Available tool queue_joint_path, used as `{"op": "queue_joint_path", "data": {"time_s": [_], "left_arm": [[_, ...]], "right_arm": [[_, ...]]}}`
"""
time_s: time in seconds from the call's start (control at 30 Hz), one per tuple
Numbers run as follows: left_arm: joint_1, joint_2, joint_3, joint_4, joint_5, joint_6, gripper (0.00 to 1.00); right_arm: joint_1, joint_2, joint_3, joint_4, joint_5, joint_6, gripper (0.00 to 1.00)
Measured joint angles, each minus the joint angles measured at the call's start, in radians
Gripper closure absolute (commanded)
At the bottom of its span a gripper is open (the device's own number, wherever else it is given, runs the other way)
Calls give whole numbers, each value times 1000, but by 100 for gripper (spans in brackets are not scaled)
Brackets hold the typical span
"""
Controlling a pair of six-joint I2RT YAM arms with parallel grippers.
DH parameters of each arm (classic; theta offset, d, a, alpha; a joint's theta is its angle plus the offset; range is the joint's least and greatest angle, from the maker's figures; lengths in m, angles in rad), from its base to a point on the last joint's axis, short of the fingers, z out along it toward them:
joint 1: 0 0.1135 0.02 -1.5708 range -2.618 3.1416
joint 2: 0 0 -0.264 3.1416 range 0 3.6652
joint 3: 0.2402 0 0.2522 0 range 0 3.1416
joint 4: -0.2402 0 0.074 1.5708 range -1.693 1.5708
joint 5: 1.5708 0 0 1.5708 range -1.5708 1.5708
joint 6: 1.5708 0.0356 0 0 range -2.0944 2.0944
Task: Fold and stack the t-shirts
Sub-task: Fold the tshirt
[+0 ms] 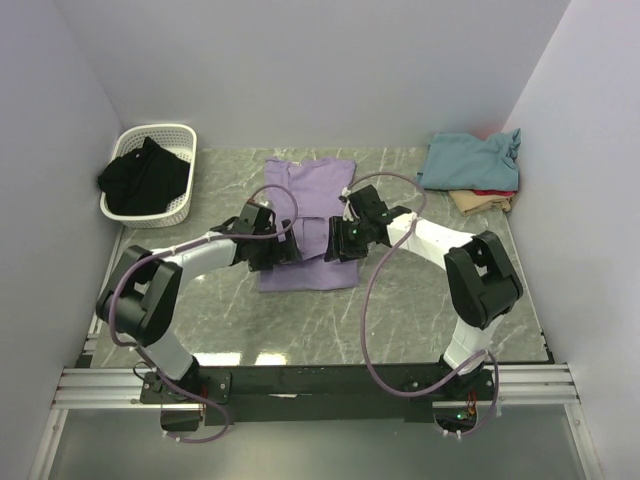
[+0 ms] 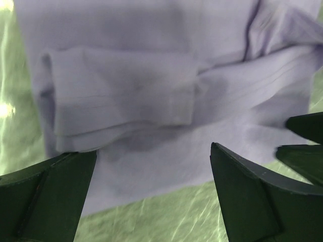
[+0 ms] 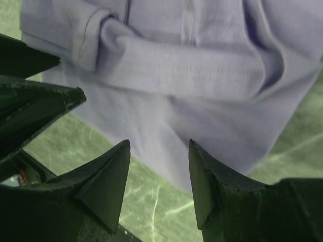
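top view: even, diffuse overhead light, white walls [image 1: 300, 60] bright, no hard shadows. pale glare patches on the table [image 1: 420, 300] near its front edge. focus sharp.
left wrist view: dimmer, green cast, soft focus throughout. lavender t-shirt [image 2: 151, 65] folds smeared, bright glare spot at the far left edge. left gripper [image 2: 152, 150] dark, underexposed.
right wrist view: fabric stitching crisper. right gripper [image 3: 159, 143] near black, its edges fairly crisp.

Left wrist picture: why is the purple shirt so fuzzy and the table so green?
Left wrist view: the lavender shirt is blurred, likely too close to the lens, and the table has a green tint with white glare. Right wrist view: sharper, stitching shows, same green tint. Top view: even light, table looks grey.
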Motion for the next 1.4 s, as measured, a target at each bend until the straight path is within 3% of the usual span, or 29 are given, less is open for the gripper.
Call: {"op": "queue_joint_path", "data": {"time_s": [0.4, 0.87, 1.23, 1.4], "left_arm": [[10, 132, 162, 17, -23, 31, 1], [110, 249, 315, 32, -35, 93, 1], [116, 261, 360, 23, -56, 104, 1], [116, 92, 224, 21, -82, 108, 1]], "right_arm": [[-26, 132, 135, -1, 40, -16, 43], [-121, 228, 272, -8, 69, -58, 42], [-127, 81, 265, -24, 63, -74, 39], [-127, -56, 130, -29, 66, -71, 37]]}}
